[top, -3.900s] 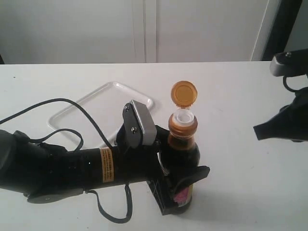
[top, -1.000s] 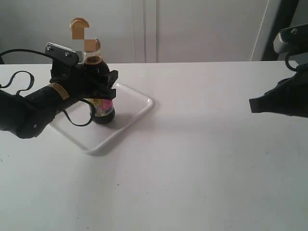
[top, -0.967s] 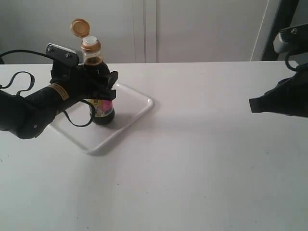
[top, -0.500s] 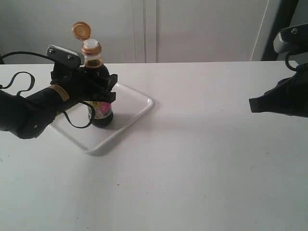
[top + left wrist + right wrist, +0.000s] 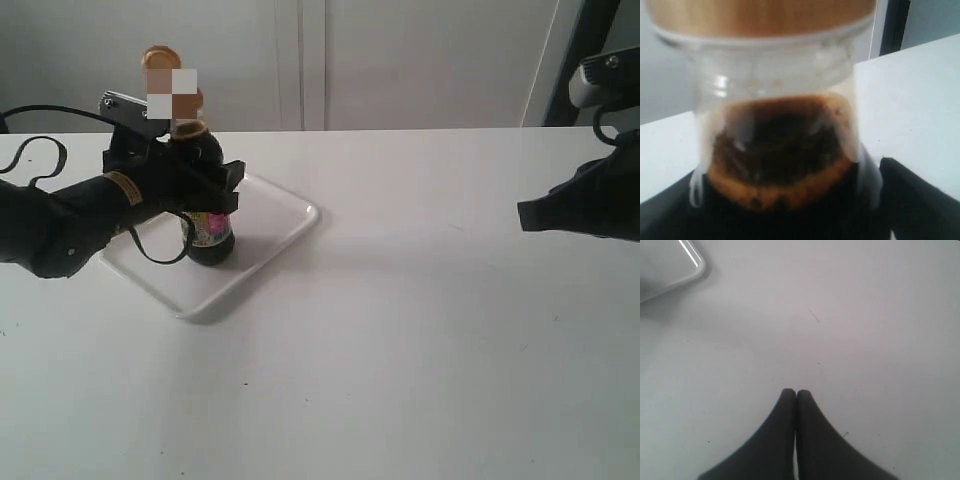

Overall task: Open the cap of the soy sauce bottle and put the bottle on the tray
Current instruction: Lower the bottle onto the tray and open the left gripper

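The soy sauce bottle [image 5: 210, 238] stands upright on the white tray [image 5: 275, 225] at the left of the exterior view. Its amber cap [image 5: 158, 58] is flipped open above the neck, partly smeared by picture noise. My left gripper [image 5: 205, 185] is shut on the bottle's upper body. The left wrist view is filled by the bottle's neck [image 5: 777, 145] and the amber collar [image 5: 760, 12]. My right gripper [image 5: 528, 217] hangs shut at the right, far from the tray. Its closed fingertips [image 5: 788, 396] show over bare table, with a tray corner [image 5: 695, 265] beyond.
A black cable [image 5: 30, 150] loops over the table behind the left arm. A grey wall runs along the table's far edge. A dark post [image 5: 590, 40] stands at the back right.
The bottle is in about the same place on the tray, still held by the left gripper. The right arm has moved up a little.
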Motion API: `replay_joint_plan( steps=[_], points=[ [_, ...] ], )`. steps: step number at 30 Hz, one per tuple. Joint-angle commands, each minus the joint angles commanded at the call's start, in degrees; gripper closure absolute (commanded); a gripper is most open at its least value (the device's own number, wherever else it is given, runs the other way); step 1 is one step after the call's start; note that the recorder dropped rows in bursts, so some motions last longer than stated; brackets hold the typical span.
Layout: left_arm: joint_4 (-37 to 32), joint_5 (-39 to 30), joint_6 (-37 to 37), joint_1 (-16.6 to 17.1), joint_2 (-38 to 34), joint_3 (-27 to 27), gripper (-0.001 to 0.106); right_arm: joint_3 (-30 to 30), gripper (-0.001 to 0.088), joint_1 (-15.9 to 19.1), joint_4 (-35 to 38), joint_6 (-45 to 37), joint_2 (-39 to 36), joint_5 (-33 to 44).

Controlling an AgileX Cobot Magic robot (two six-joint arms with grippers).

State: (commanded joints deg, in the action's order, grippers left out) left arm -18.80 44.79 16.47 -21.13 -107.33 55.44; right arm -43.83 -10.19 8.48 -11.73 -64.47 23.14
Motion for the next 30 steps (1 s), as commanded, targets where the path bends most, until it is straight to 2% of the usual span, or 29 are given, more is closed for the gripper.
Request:
replay_joint_plan(
  steps=[4, 11, 22, 30],
  points=[
    [-2.2, -3.6, 1.0, 0.0, 1.0, 0.0, 0.016, 0.0, 0.0868, 0.0, 0.0, 0.0, 0.0, -0.2],
    [-3.2, -14.9, 2.3, -0.1, 4.1, 0.0, 0.016, 0.0, 0.0868, 0.0, 0.0, 0.0, 0.0, -0.2],
    [-10.7, -31.7, 12.7, -0.1, 7.9, -0.2, 0.016, 0.0, 0.0868, 0.0, 0.0, 0.0, 0.0, -0.4],
    [-14.8, -32.8, 14.8, -0.1, 11.0, -4.1, 0.016, 0.0, 0.0868, 0.0, 0.0, 0.0, 0.0, -0.4]
  ],
)
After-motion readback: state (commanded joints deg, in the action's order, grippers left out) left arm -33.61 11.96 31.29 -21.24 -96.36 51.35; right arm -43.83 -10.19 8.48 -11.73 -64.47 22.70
